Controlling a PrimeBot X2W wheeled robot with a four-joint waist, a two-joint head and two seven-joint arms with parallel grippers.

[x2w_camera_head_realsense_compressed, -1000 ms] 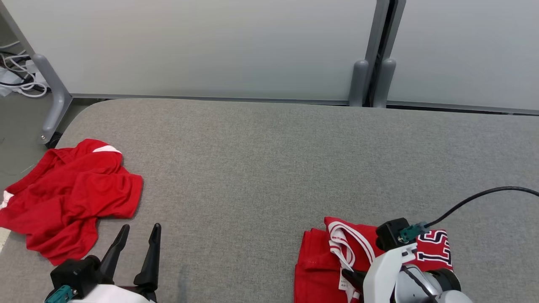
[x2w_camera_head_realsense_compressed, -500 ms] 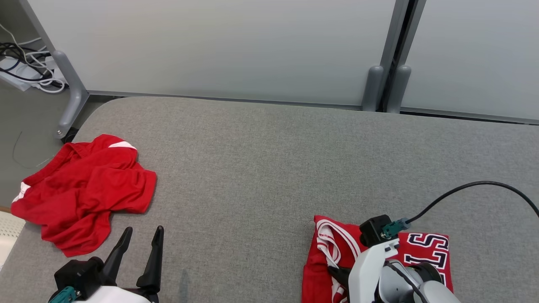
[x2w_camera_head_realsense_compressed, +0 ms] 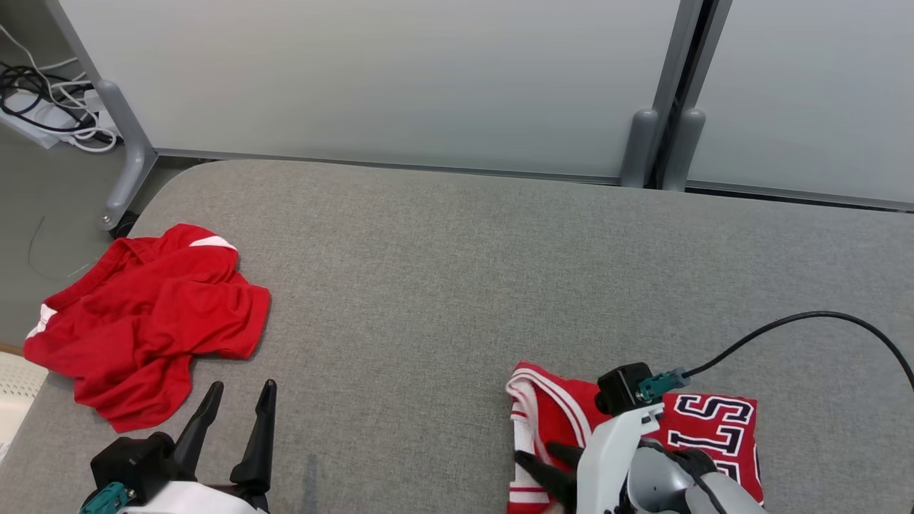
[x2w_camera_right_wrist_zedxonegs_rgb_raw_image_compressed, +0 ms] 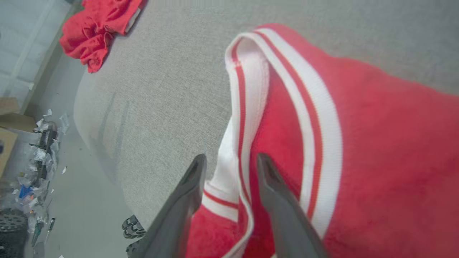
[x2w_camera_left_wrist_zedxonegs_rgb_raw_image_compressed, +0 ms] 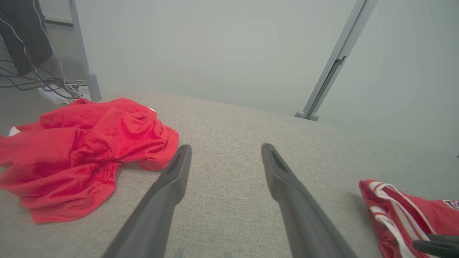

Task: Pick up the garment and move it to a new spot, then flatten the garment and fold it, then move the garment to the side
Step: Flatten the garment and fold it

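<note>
The folded red jersey with white striped trim and dark block lettering [x2w_camera_head_realsense_compressed: 714, 428] lay on the grey fabric-covered table [x2w_camera_head_realsense_compressed: 443, 285], at the near edge on the robot's right. The right gripper [x2w_camera_head_realsense_compressed: 532, 451] was positioned over the jersey's left edge. In the right wrist view, its two fingers stood partly apart [x2w_camera_right_wrist_zedxonegs_rgb_raw_image_compressed: 231, 157], astride the white-and-red trim band, with a clear gap between them. They were not pinched on the cloth. The left gripper [x2w_camera_head_realsense_compressed: 241, 385] hung over bare table at the near left, its jaws spread wide and holding nothing [x2w_camera_left_wrist_zedxonegs_rgb_raw_image_compressed: 226, 147]. A crumpled plain red garment [x2w_camera_head_realsense_compressed: 150, 321] lay at the table's left edge, well apart from the jersey. A black cable [x2w_camera_head_realsense_compressed: 807, 321] arched from the right wrist.
</note>
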